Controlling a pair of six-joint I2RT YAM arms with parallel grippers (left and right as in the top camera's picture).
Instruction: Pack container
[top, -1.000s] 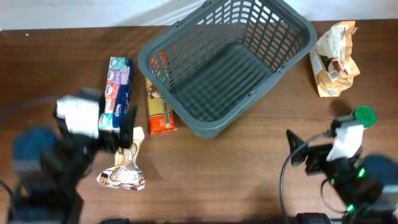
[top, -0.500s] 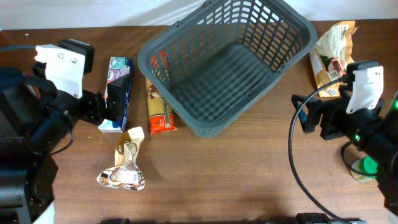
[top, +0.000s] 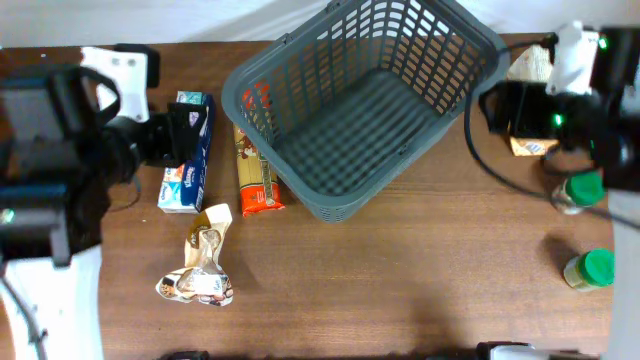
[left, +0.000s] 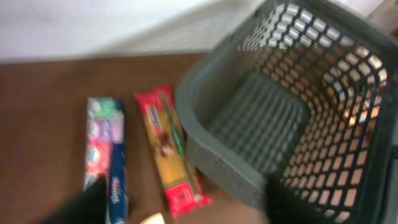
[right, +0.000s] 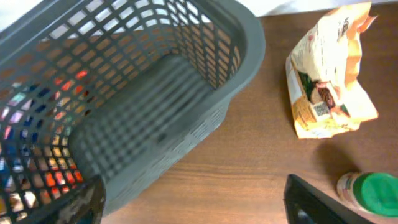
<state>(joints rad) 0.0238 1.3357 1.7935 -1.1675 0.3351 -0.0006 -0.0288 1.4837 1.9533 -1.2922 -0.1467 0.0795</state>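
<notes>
Right now your left fingers (left: 78, 208) are about half open with nothing between them, and your right fingers (right: 314, 202) gape wider, holding nothing. The container (top: 300, 95) sits at the far middle of the bench (top: 400, 280), with a spaghetti packet (top: 257, 175) just beside its left wall and a snack bag (right: 326, 74) near its right.

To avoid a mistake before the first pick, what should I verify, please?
1. Room in the basket: ok, it is empty.
2. Nothing in the left fingers: ok, open and empty.
3. Nothing in the right fingers: ok, open and empty.
4. Free access to the snack bag: ok, nothing lies on it.
5. Gap between the pasta packet and the basket wall: cannot tell.
</notes>
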